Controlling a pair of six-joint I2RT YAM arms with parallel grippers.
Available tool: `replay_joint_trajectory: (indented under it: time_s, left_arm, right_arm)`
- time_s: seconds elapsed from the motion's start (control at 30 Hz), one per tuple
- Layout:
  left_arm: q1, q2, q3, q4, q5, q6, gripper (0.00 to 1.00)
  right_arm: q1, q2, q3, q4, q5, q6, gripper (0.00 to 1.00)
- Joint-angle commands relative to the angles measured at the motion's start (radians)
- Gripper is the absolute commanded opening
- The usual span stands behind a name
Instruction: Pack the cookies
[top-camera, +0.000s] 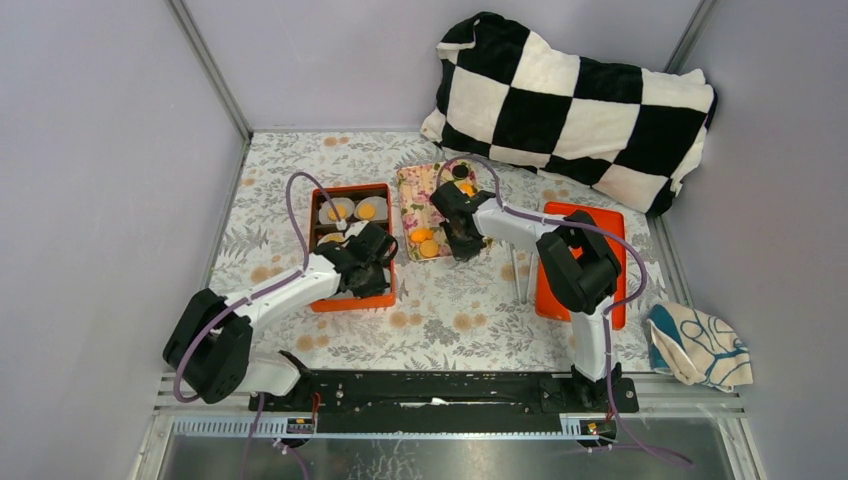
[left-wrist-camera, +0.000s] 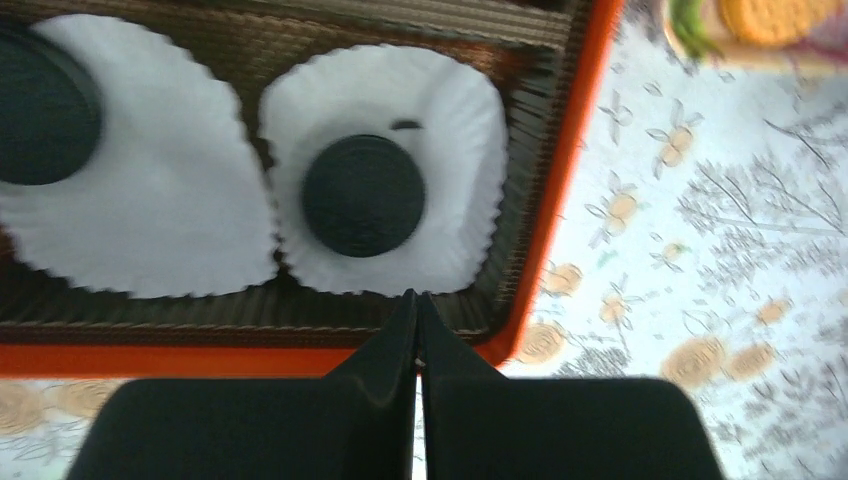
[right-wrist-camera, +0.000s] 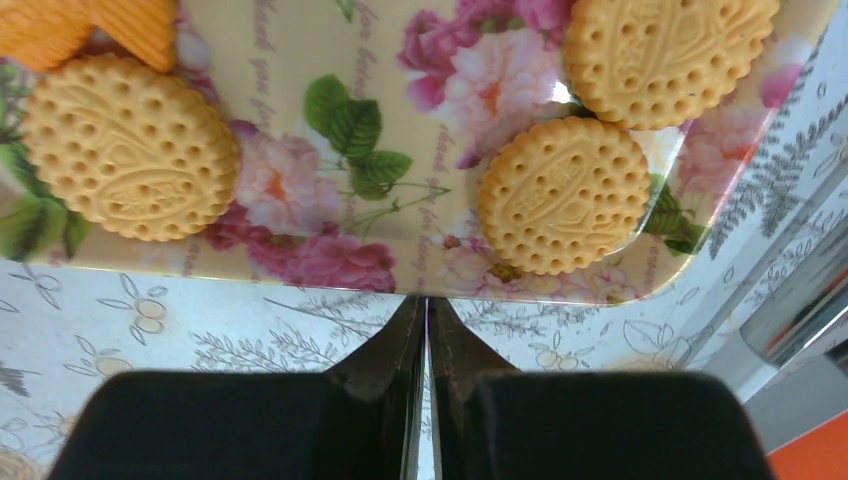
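The orange box (top-camera: 352, 300) holds white paper cups; two far cups carry tan cookies (top-camera: 368, 210). In the left wrist view a black cookie (left-wrist-camera: 362, 195) lies in a white cup (left-wrist-camera: 450, 120), and another black cookie (left-wrist-camera: 45, 120) lies in the cup to its left. My left gripper (left-wrist-camera: 417, 300) is shut and empty, its tips over the box's near rim. The floral tray (right-wrist-camera: 330, 60) holds several tan cookies (right-wrist-camera: 562, 195). My right gripper (right-wrist-camera: 427, 303) is shut and empty at the tray's near edge (top-camera: 462, 240).
A black-and-white checkered pillow (top-camera: 570, 100) lies at the back right. An orange lid (top-camera: 612, 230) lies under the right arm, with a pair of metal tongs (top-camera: 520, 270) beside it. A patterned cloth (top-camera: 700, 345) sits at the right edge. Walls enclose the table.
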Motion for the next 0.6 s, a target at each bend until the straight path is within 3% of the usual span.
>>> replay_joint_trajectory:
  time_s: [0.0,0.33,0.57]
  left_arm:
    - [-0.035,0.037,-0.020,0.125,0.156,-0.009,0.00]
    - [-0.150,0.178,0.079,0.256,0.323,-0.014,0.00]
    - [-0.165,0.328,0.202,0.362,0.409,0.023,0.00]
  right_arm:
    - [-0.005,0.031,0.091,-0.014,0.031,-0.026,0.10]
    - [-0.038,0.049,0.167,-0.026,0.050,-0.034,0.11]
    - [-0.120,0.108,0.296,-0.031,-0.005,-0.041,0.12]
